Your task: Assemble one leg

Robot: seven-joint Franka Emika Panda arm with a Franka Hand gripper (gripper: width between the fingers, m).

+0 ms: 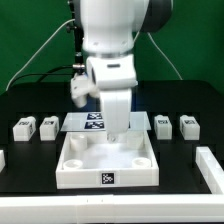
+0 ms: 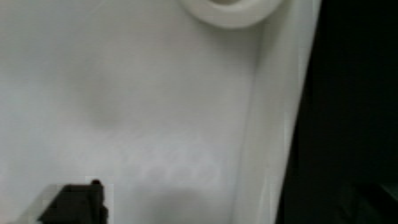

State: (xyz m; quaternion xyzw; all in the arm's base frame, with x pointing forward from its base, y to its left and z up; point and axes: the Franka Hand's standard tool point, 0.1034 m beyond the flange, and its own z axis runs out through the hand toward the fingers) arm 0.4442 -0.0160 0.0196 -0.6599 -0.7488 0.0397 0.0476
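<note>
Hanging low over the large flat white square panel (image 1: 108,160) with raised walls and round corner sockets, the arm's two-finger gripper (image 1: 118,134) sits close above the panel's floor. The wrist view gives only one dark fingertip (image 2: 71,203), bare panel and a round socket (image 2: 231,12), but the jaws are parted. The nearest leg (image 1: 163,122), a small white plastic rectangular block with a black-and-white tag, lies on the black table (image 1: 30,105) beyond the panel's wall, sideways from the jaws toward the exterior view's right. Its long axis runs toward and away from the exterior camera. Two similar blocks (image 1: 47,126) lie farther off on the opposite side. The thin white marker board (image 1: 92,122) lies just behind the jaws. I'd judge the gripper must close on the wall between its fingers first.
</note>
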